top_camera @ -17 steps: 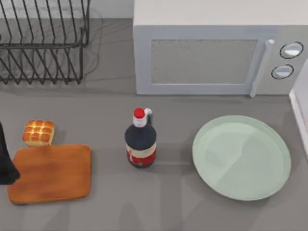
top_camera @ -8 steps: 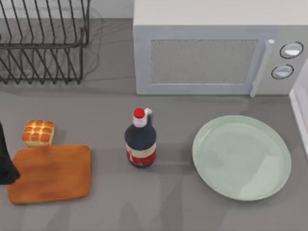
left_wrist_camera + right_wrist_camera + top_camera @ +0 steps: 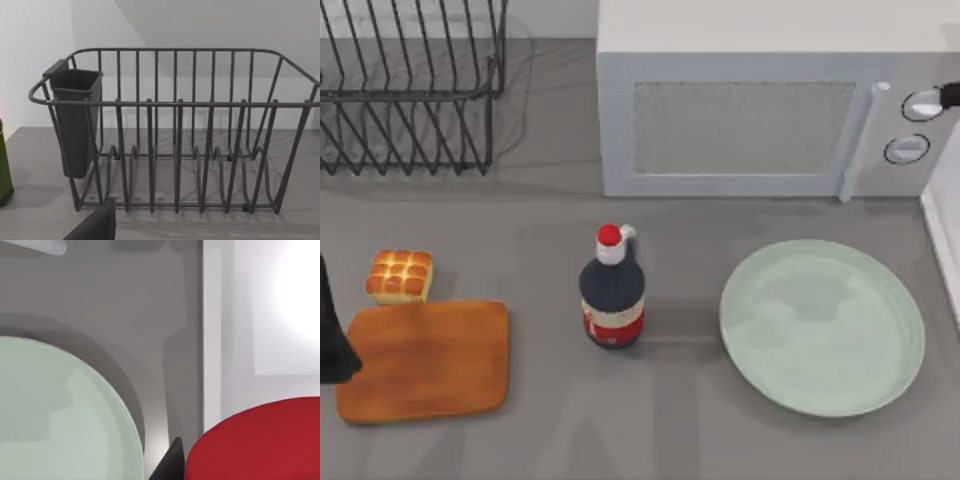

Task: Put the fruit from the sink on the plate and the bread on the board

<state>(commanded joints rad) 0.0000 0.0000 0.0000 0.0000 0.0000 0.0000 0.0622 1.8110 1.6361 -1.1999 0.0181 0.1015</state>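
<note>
Right wrist view: fruit (image 3: pixel 260 440) close under the right pincer, just beside the plate (image 3: pixel 60 415); grip unclear. Bread (image 3: pixel 399 276) off the board (image 3: pixel 425 360). Left arm parked beside board.

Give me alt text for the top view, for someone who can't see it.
Looking down on a grey counter: a pale green plate sits bare at the right, a dark bottle with a red cap stands in the middle, and the bread rests just behind the wooden board at the left. A microwave and a wire dish rack line the back.
</note>
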